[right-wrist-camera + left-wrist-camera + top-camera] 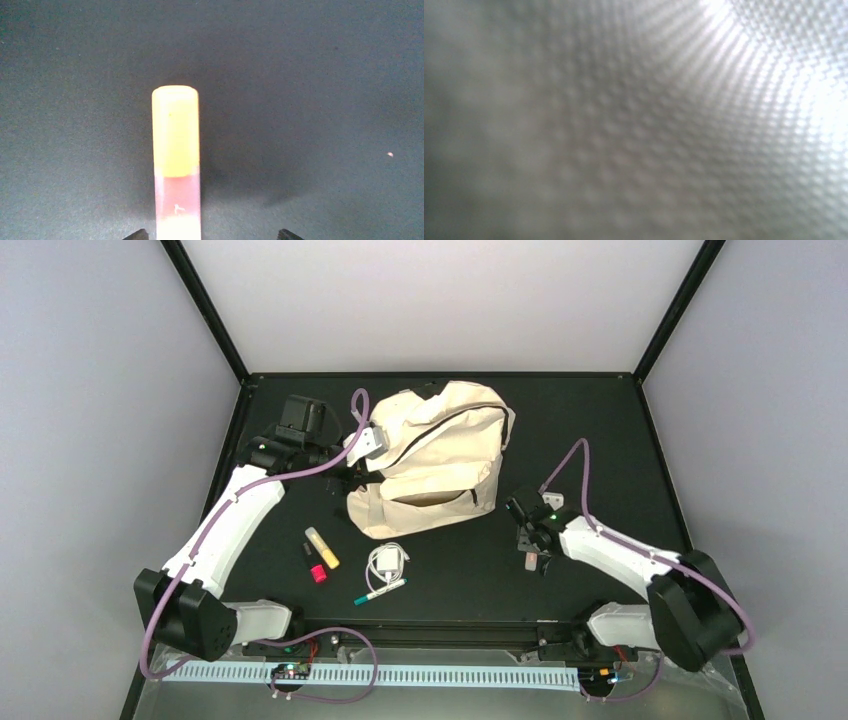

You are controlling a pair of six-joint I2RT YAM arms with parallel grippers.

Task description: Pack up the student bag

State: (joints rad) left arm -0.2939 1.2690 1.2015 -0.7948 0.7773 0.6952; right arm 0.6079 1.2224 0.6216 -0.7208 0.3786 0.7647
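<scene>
The right gripper (211, 235) hung open, its jaws well apart around an orange-capped marker (175, 160) it did not grip, while the left gripper (366, 447) was clenched, seemingly pinching the left edge of the bag (440, 455), whose weave filled its wrist view. Packing looked barely begun: the bag lay at the far middle of the table (600, 440), and a highlighter (322, 547), a red piece (318, 574), a charger (387, 561) and a pen (380, 591) lay unpacked just in front of it. The table was matt black, framed by dark posts and pale walls.
</scene>
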